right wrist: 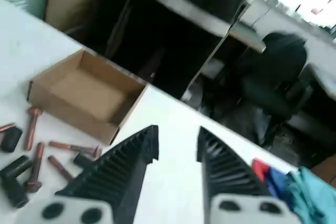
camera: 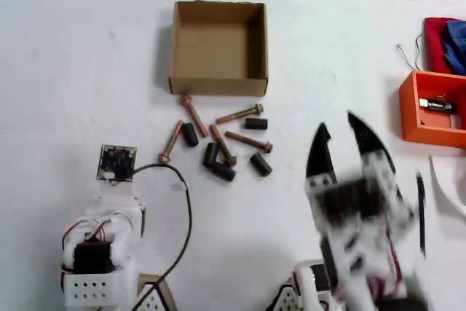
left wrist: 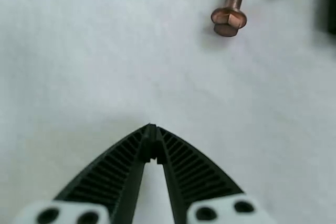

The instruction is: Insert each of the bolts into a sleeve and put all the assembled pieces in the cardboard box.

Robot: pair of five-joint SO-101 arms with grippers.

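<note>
White table [camera: 65,56] | dark room [right wrist: 157,35] beyond | cardboard box [camera: 218,85], bolts [camera: 195,116], sleeves [camera: 255,123] loose | left jaws closed, right jaws parted

metal bolts [camera: 239,115], matt sleeves [camera: 255,123], cardboard box [camera: 218,85]

Bolts [camera: 218,132] and sleeves [camera: 222,158] — scattered before the box [camera: 219,47].

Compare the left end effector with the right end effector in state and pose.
The left end effector is fully shut; the right end effector is open. The left points down at the table close to a bolt; the right is held high above it, aimed toward the far edge. Both are black, ribbed and empty.
</note>
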